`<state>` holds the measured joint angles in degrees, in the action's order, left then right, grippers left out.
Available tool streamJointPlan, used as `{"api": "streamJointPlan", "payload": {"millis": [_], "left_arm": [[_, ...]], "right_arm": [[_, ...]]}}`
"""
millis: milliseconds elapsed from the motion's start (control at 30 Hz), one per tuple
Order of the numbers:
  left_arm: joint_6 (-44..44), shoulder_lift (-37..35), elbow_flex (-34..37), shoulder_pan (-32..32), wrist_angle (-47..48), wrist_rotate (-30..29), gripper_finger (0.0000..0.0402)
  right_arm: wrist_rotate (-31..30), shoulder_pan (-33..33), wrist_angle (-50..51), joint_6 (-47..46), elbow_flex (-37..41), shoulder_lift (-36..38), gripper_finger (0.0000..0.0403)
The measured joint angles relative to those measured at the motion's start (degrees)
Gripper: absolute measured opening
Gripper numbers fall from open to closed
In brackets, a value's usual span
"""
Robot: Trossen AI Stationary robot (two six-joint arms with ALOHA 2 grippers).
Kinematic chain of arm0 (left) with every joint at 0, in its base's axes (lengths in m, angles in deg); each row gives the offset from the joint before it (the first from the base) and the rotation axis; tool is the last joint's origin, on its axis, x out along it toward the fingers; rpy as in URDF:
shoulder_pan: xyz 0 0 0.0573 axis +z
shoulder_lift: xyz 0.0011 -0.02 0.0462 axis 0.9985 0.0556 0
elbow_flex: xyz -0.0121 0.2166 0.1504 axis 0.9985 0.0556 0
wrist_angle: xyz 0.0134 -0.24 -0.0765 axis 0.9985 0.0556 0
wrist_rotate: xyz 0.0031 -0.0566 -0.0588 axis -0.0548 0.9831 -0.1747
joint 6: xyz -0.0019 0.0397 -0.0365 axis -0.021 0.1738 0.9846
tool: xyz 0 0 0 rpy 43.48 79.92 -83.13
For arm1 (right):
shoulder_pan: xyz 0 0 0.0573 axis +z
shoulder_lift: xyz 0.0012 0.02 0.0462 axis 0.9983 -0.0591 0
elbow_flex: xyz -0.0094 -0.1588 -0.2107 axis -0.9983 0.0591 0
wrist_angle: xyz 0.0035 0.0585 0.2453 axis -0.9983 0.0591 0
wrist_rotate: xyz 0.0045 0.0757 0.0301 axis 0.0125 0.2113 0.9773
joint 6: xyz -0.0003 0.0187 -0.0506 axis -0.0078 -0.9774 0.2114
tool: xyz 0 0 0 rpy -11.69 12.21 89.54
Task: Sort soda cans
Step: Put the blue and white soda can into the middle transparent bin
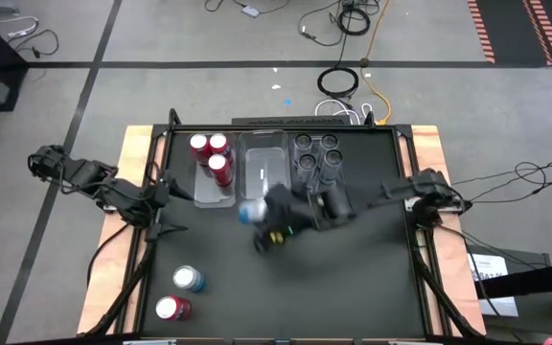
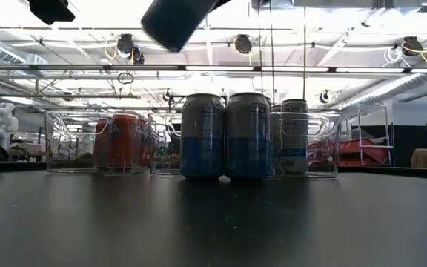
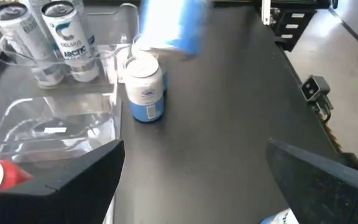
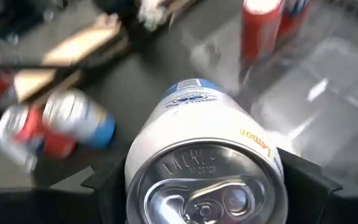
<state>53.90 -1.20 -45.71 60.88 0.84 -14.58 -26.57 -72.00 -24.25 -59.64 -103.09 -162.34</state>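
A blue-and-silver can [image 4: 207,149] is gripped in the right fingers [image 4: 207,186] at tabletop [image 1: 353,278] centre; the left fingers [image 3: 191,180], at nine o'clock, are spread wide and empty.

We saw bright ceiling lights [image 2: 199,33] glaring down from overhead, leaving the dark tabletop [image 2: 213,222] dim with faint reflections, while motion blur smeared the moving right arm [image 1: 295,213] and the surroundings of the blue-and-silver can [image 4: 207,168].
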Motion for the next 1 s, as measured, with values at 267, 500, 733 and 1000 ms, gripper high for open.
{"api": "streamJointPlan", "payload": {"millis": [267, 500, 733, 1000], "left_arm": [[-0.99, -5.23, 0.0, -0.02, 4.33, -0.41, 0.04], [-0.88, -8.19, 0.0, -0.02, 3.83, -4.53, 0.04], [3.31, -8.17, 0.0, -0.02, 3.45, -8.25, 0.04], [8.68, -8.17, 0.0, -0.01, 3.45, -15.15, 0.04]], "right_arm": [[5.74, -13.49, -7.6, 6.19, -0.04, -0.15, 0.0283], [9.76, -20.83, -8.27, 12.2, -0.04, -0.19, 0.0283], [13.28, -26.13, -10.03, 21.5, -0.02, -0.19, 0.0283], [13.23, -31.04, -5.5, 29.51, -0.04, -5.34, 0.0283]]}}
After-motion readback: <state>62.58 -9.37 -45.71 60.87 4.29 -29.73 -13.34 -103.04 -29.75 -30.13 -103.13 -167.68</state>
